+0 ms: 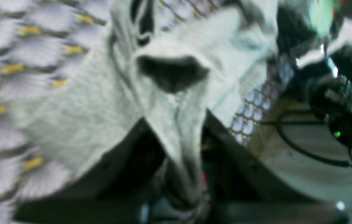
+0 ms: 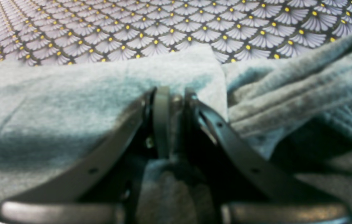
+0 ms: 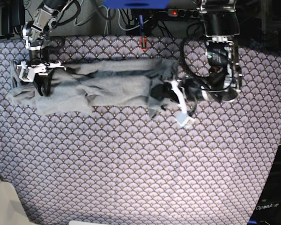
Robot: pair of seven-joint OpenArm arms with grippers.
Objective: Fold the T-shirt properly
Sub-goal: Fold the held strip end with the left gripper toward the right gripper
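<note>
Fabric is pinched in both of my hands: the left hand (image 3: 165,92), at centre right of the base view, is clamped on one end of the T-shirt (image 3: 107,86), and the right hand (image 3: 41,84), at upper left, is closed on the other end. The grey shirt lies crumpled in a long band across the top of the patterned surface (image 3: 140,164). I judge this a step of bringing the ends closer, so next I should carry the left hand's end in toward the right hand's and let it go, keeping the right hand still and closed.
</note>
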